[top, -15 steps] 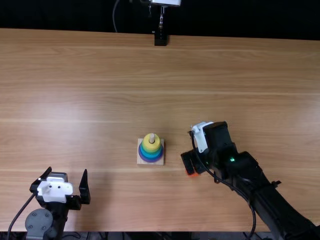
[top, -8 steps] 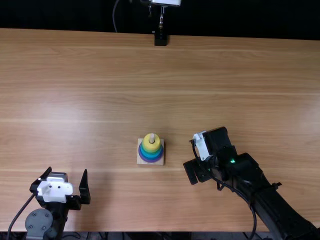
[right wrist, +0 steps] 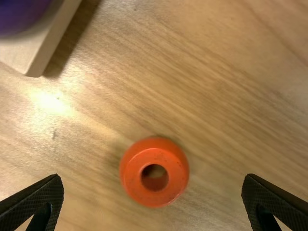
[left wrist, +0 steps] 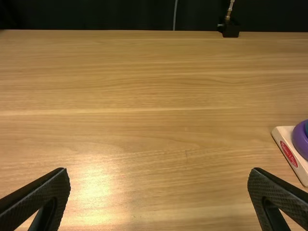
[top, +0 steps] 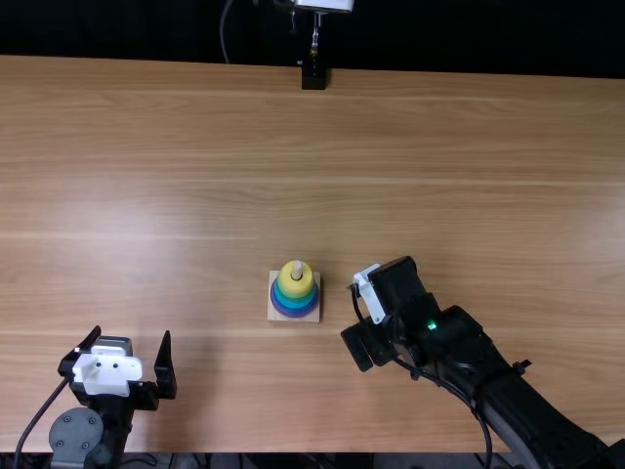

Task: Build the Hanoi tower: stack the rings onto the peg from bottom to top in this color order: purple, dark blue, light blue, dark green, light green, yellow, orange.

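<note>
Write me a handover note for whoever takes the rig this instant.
Left gripper: open, empty, at the table's near edge.
Right gripper: open, empty, above the orange ring, which lies flat on the table beside the wooden base.
Done: rings on the peg, purple lowest, yellow on top; I can't confirm every shade between.
Left: orange onto the peg.

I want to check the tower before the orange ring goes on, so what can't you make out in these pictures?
- Orange ring, top view: hidden by the right pincer.
- Rings between yellow ring and purple ring, top view: partly hidden by the rings above them.
- Peg, top view: lower part hidden by the rings.
- Both wrist views: peg and yellow ring cut off by the picture's edge.
</note>
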